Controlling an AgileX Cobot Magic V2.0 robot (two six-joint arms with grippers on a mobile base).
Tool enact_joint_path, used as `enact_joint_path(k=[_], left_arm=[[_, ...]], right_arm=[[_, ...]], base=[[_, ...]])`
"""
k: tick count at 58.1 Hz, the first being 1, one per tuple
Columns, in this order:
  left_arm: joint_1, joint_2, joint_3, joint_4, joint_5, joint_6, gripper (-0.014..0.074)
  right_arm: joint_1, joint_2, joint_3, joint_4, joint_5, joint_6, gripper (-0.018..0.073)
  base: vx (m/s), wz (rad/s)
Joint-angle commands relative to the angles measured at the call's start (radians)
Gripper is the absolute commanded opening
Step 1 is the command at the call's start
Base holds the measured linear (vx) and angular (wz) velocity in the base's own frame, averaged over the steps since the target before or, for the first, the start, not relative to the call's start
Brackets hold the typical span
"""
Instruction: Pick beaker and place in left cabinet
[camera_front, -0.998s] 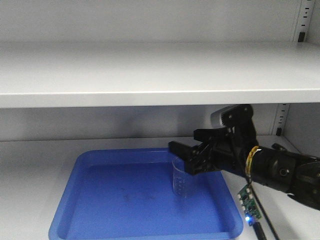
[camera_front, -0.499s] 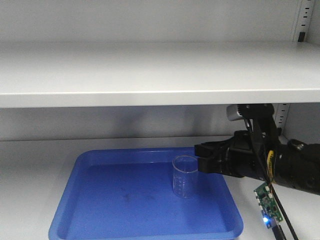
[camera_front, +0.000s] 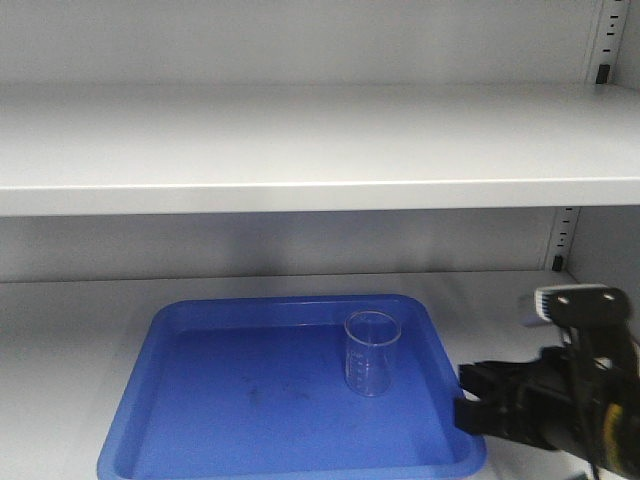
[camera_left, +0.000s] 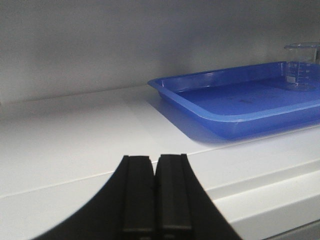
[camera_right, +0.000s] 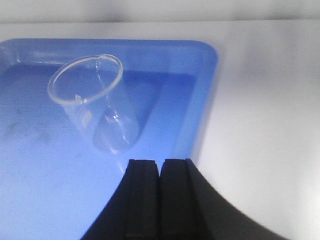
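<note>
The clear glass beaker stands upright in a blue tray on the lower shelf of the light grey cabinet. It also shows in the right wrist view and far right in the left wrist view. My right gripper is shut and empty, at the tray's right front corner, apart from the beaker; in the right wrist view its jaws are pressed together. My left gripper is shut and empty, over the shelf's front edge left of the tray.
A wide grey shelf runs overhead. Slotted support strips line the back wall at right. Bare white shelf surface lies right of the tray and also left of it.
My right gripper has let go of the beaker, drawn back right and down toward the front, and shut. The beaker stays standing in the tray.
</note>
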Motion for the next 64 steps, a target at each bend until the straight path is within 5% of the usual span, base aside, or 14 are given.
enact_joint_path(k=[1, 26, 53, 58, 64], left_arm=[[-0.004, -0.019, 0.016, -0.008, -0.084, -0.003, 0.0001], [-0.004, -0.019, 0.016, -0.008, -0.084, -0.003, 0.0001], [-0.004, -0.019, 0.016, -0.008, -0.084, -0.003, 0.0001], [-0.004, -0.019, 0.016, -0.008, -0.084, -0.003, 0.0001], [-0.004, -0.019, 0.016, -0.008, -0.084, -0.003, 0.0001]], right_arm=[[-0.004, -0.116, 0.032, -0.032, 0.032, 0.004, -0.0005], [-0.004, -0.495, 0.264, -0.032, 0.026, 0.001, -0.0004], [-0.004, -0.536, 0.291, -0.024, 0.029, -0.003, -0.0004], [-0.004, -0.523, 0.291, 0.153, 0.104, -0.117, -0.0004], [-0.004, -0.516, 0.291, 0.63, 0.291, -0.485, -0.0004]], base=[[0.0, 0.0], [0.0, 0.0], [0.0, 0.0], [0.0, 0.0], [0.0, 0.0]])
